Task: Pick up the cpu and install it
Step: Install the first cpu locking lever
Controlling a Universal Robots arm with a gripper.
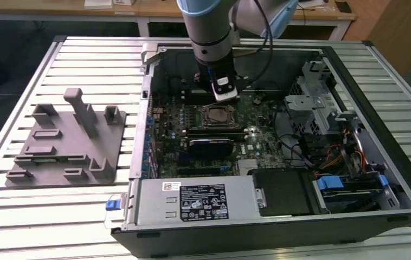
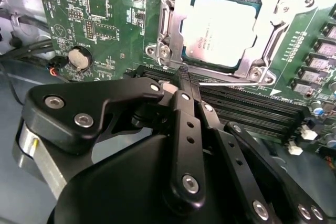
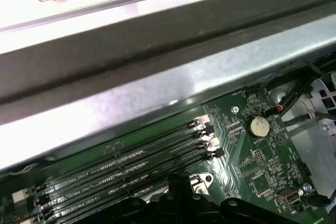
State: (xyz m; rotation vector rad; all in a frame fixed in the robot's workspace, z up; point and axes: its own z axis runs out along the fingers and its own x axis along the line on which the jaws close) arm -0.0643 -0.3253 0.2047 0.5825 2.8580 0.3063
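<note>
The cpu (image 2: 220,24), a square chip with a silvery-grey top plate, lies flat inside the metal frame of the motherboard socket (image 2: 173,11) in the second wrist view. My gripper (image 2: 184,72) hovers just beside the socket, over the black memory slots (image 2: 252,106). Its fingers are pressed together with nothing between them, and they do not touch the cpu. In the exterior view the gripper (image 1: 218,96) hangs inside the open computer case, a little behind the socket (image 1: 215,115).
The case walls (image 1: 147,108) ring the motherboard. A power supply (image 1: 194,200) sits at the front, and a drive cage (image 1: 321,103) with cables is on the exterior view's right. A grey fixture block (image 1: 68,141) stands on the slatted table at the exterior view's left. A coin battery (image 3: 258,126) is near the slots.
</note>
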